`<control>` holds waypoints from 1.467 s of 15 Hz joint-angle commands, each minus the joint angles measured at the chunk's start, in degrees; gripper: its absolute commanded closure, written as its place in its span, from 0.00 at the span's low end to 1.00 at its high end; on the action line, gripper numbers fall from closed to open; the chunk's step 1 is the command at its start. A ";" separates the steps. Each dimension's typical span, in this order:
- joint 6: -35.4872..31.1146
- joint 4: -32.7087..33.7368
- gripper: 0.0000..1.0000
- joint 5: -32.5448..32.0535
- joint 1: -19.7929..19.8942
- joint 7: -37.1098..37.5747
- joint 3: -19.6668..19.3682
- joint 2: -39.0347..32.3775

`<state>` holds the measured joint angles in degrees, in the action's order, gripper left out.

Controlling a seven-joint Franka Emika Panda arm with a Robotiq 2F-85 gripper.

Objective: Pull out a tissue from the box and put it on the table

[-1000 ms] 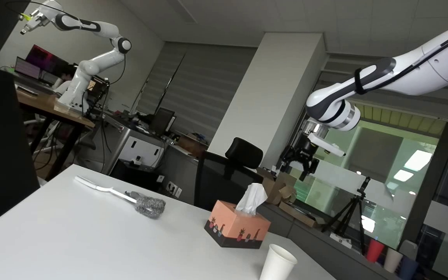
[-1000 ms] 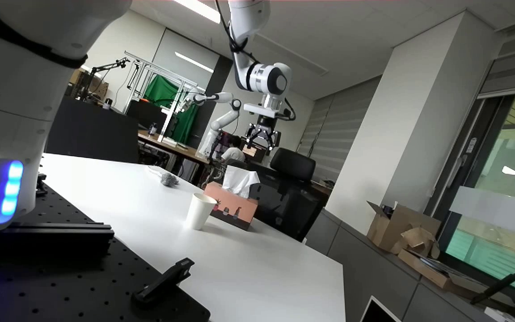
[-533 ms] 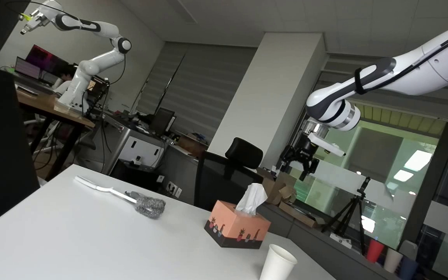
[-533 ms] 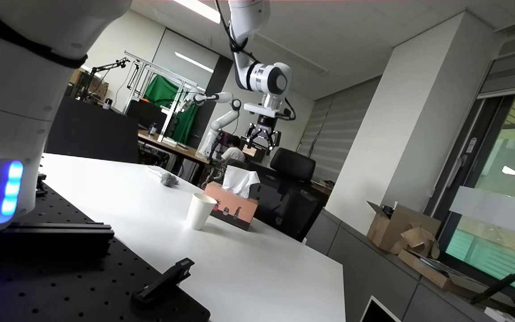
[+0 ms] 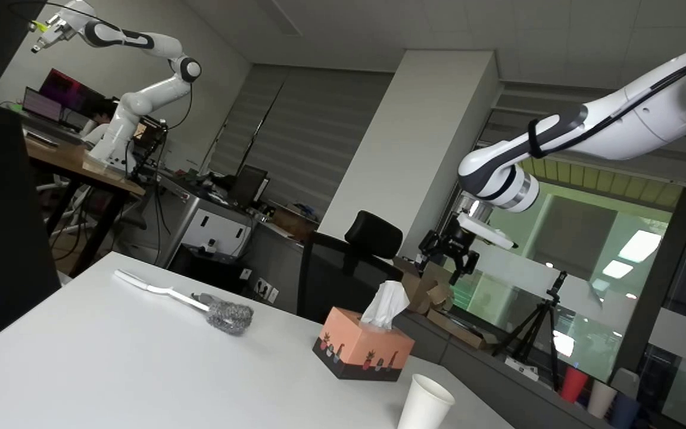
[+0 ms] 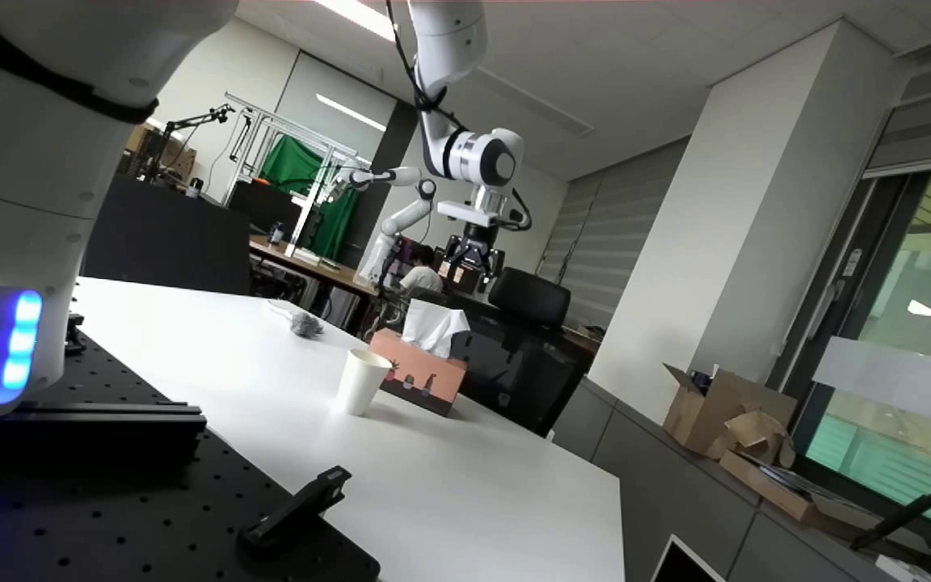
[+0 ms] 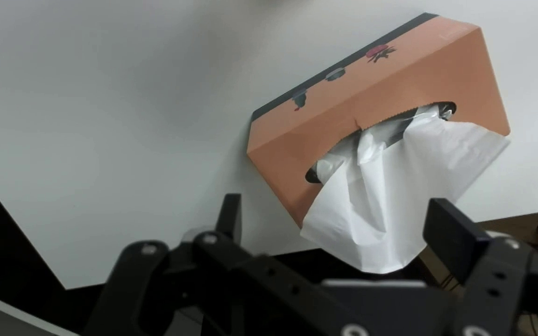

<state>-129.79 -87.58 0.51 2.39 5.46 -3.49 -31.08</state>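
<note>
The box (image 5: pixel 373 351) is orange with a dark base and plant prints. It stands near the table's edge in both exterior views (image 6: pixel 417 376) and fills the upper right of the wrist view (image 7: pixel 474 79). The white tissue (image 5: pixel 387 305) sticks up out of its slot; it also shows in an exterior view (image 6: pixel 436 325) and the wrist view (image 7: pixel 390 200). My gripper (image 5: pixel 439 274) is open and empty, above the box and apart from the tissue. In the wrist view the tissue appears between the fingers (image 7: pixel 334 214). The table (image 5: pixel 170 369) is white and flat.
A white paper cup (image 5: pixel 426 402) stands close to the box, also in an exterior view (image 6: pixel 362 381). A brush with a grey head (image 5: pixel 230 316) lies farther along the table. A black chair (image 5: pixel 346 268) stands behind the box. A black clamp (image 6: pixel 296 513) sits at the table's near edge.
In the last half second my arm and gripper have moved a little down toward the box, and slightly left in one exterior view. The box, tissue and cup have not moved.
</note>
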 commanded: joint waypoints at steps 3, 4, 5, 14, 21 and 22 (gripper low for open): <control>1.18 11.66 0.00 2.51 -2.66 14.47 -0.72 -10.63; 0.74 12.88 0.00 2.86 -3.21 16.48 -0.75 -11.95; 0.78 13.98 0.00 3.24 -3.77 17.83 -0.69 -13.14; 2.66 21.58 0.49 2.38 -7.17 24.94 -2.42 -19.98; 5.13 24.36 0.96 2.20 -7.16 26.71 -3.33 -21.24; 5.81 24.77 1.00 2.17 -7.19 27.31 -3.58 -21.35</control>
<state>-127.13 -66.74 2.79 -4.38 29.67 -5.87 -50.90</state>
